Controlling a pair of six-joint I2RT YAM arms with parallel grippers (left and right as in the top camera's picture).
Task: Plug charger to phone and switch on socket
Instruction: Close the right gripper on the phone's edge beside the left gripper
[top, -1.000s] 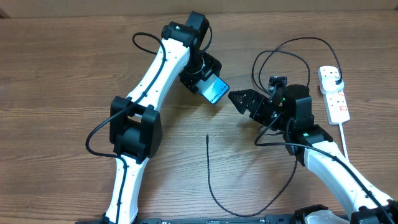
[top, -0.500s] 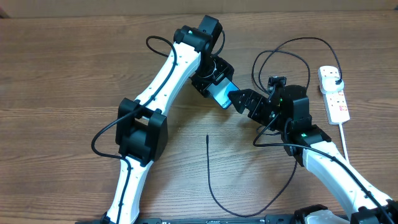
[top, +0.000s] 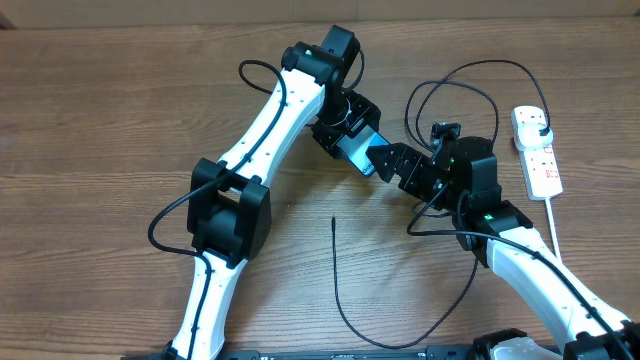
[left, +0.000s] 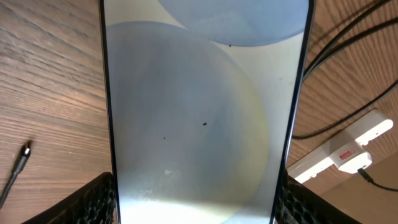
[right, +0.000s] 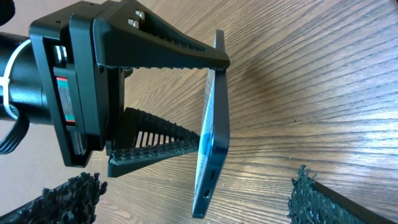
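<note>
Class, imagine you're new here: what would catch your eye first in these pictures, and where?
The left pincer holds the phone on edge at mid-table, facing the open right pincer. The charger tip lies loose nearer the front; the socket sits far right.

phone teal screen | socket white, red marks | charger black | table brown woodgrain

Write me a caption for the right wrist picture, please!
Left claw grips the phone edge-on, over the wooden table.
</note>
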